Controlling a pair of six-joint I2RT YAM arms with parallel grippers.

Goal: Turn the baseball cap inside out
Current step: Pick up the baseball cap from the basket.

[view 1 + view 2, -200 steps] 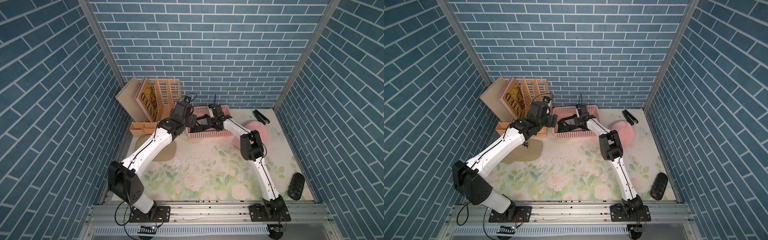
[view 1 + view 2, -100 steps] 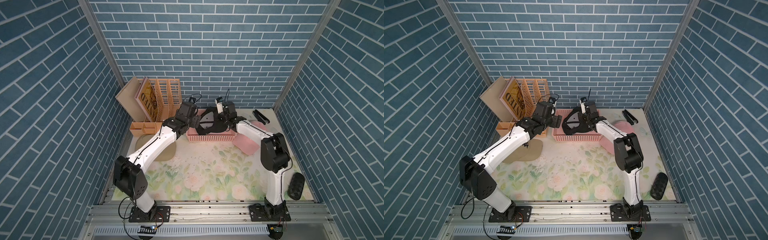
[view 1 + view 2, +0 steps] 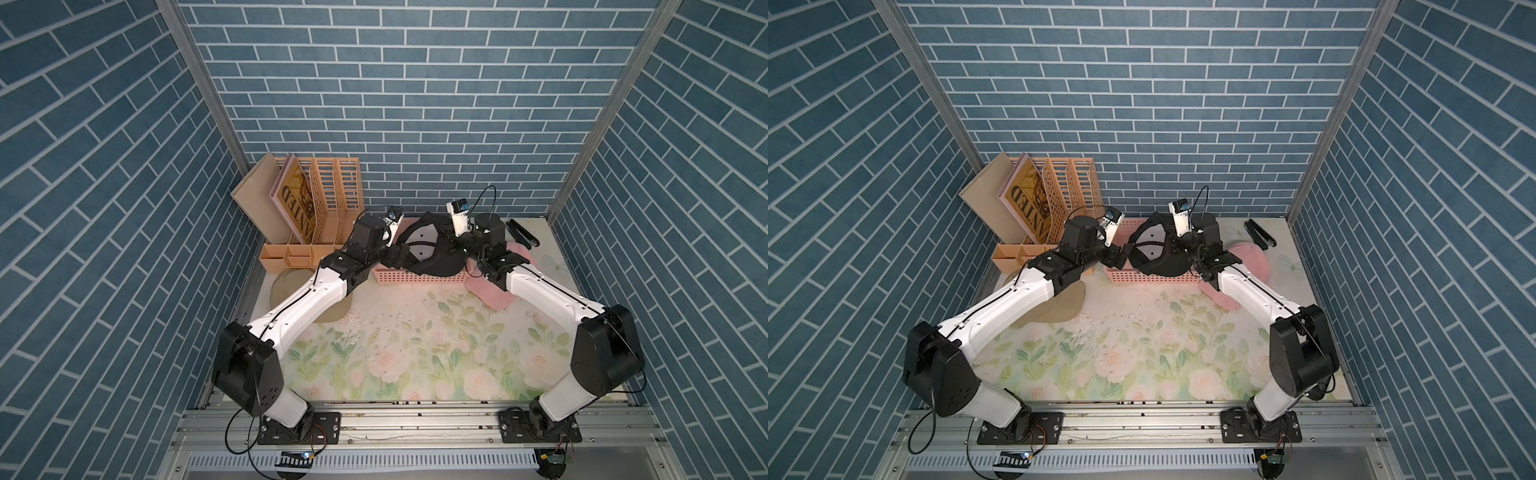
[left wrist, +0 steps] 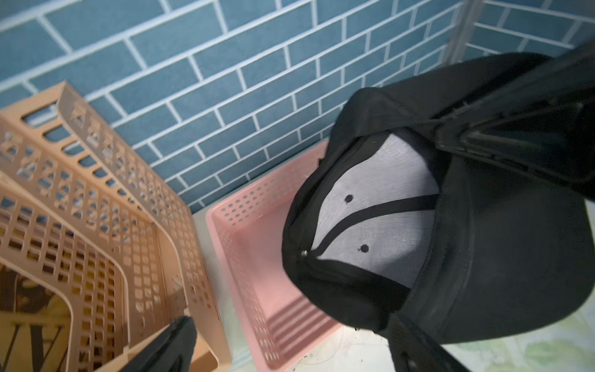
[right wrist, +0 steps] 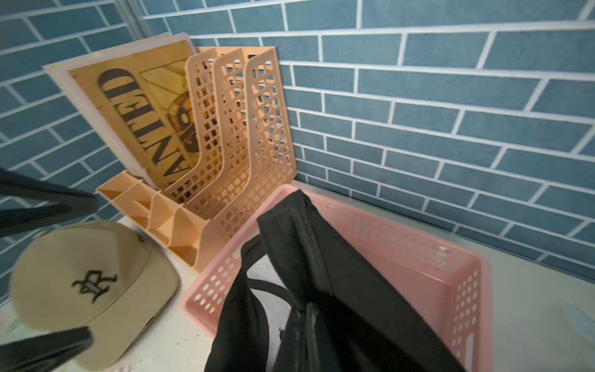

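My right pincer (image 3: 450,246) is clamped tight on the black cap (image 3: 434,261), soft cloth that hangs just below it over the pink holed plastic basket (image 3: 415,279). The cap's stiff curved brim points down. Its hollow, lined with white mesh and black seam tape, faces my left pincer (image 3: 398,258), which is spread wide just beside the cap; I cannot tell if they touch.

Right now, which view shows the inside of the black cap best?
Left wrist: it looks straight into the black cap, grey mesh lining and black seam tape clear. Both top views show the cap small, at the pink basket. Right wrist shows only a sliver of lining past black fabric.
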